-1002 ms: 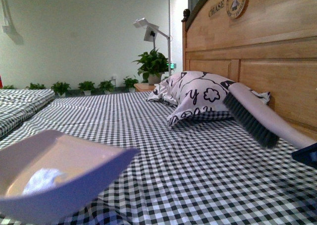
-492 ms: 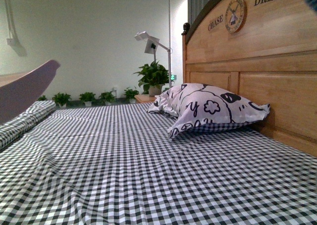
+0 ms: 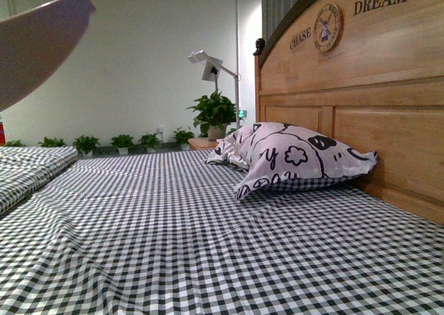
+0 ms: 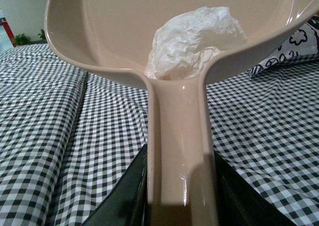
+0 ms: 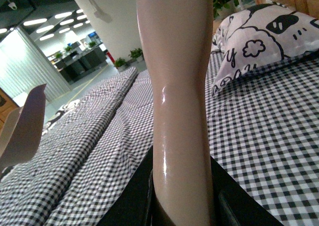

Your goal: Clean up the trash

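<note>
Trash (image 4: 195, 41) lies in dustpan (image 4: 164, 32), at bowl end just beyond handle, straight ahead of left gripper (image 4: 180, 196). Left gripper clamps dustpan handle; right gripper (image 5: 182, 196) clamps brush handle (image 5: 174, 81). Dustpan raised high left, above bed (image 3: 208, 245).

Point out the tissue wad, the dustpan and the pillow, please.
tissue wad (image 4: 197, 39), left wrist view, middle of the crumpled paper.
dustpan (image 4: 114, 32), left wrist view, bare inner floor of the scoop.
pillow (image 3: 291, 155), front view, middle of the patterned face.
</note>
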Robot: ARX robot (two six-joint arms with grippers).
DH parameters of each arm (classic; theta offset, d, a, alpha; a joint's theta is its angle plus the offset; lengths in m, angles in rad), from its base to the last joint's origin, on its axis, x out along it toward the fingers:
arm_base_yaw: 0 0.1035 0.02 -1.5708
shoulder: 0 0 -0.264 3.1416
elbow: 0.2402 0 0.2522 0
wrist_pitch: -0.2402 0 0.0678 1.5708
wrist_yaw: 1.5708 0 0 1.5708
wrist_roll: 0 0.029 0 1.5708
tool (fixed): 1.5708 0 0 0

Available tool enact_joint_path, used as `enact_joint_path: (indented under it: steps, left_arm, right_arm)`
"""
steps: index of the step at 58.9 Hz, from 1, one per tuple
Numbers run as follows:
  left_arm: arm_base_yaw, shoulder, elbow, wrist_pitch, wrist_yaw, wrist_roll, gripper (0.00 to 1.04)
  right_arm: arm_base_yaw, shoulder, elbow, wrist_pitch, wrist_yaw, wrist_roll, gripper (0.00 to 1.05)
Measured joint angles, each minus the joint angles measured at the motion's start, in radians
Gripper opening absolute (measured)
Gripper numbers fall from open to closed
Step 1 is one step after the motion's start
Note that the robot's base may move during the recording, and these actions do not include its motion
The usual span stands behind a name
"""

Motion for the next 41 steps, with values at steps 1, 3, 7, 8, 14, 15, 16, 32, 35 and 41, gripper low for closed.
enact_joint_path:
  steps: [1,3,7,8,14,15,16,32,35,41]
  left_arm:
    - [-0.003,-0.007,-0.002,-0.003,-0.006,0.000,0.28]
    - [-0.023,-0.039,-0.010,-0.016,-0.035,0.000,0.28]
    - [-0.049,-0.071,-0.016,-0.031,-0.066,-0.002,0.28]
    - [-0.053,-0.075,-0.016,-0.035,-0.067,-0.004,0.28]
    - [-0.080,-0.093,-0.018,-0.056,-0.089,-0.014,0.28]
    - [-0.082,-0.095,-0.018,-0.057,-0.089,-0.015,0.28]
    - [-0.084,-0.095,-0.018,-0.057,-0.088,-0.015,0.28]
    - [-0.087,-0.096,-0.019,-0.059,-0.091,-0.019,0.28]
    - [-0.087,-0.096,-0.019,-0.059,-0.091,-0.018,0.28]
    - [-0.087,-0.096,-0.019,-0.059,-0.091,-0.019,0.28]
  right_arm:
    - [0.000,-0.005,-0.002,-0.003,-0.002,0.001,0.20]
    - [0.000,-0.031,-0.009,-0.012,-0.009,0.011,0.20]
    - [-0.008,-0.058,-0.013,-0.035,-0.012,0.011,0.20]
    - [-0.011,-0.061,-0.014,-0.039,-0.013,0.011,0.20]
    - [-0.035,-0.086,-0.016,-0.081,-0.018,0.006,0.20]
    - [-0.040,-0.090,-0.016,-0.087,-0.019,0.004,0.20]
    - [-0.044,-0.093,-0.016,-0.091,-0.021,-0.001,0.20]
    - [-0.052,-0.091,-0.016,-0.097,-0.014,-0.008,0.20]
    - [-0.052,-0.091,-0.016,-0.097,-0.014,-0.009,0.20]
    - [-0.052,-0.092,-0.016,-0.097,-0.016,-0.009,0.20]
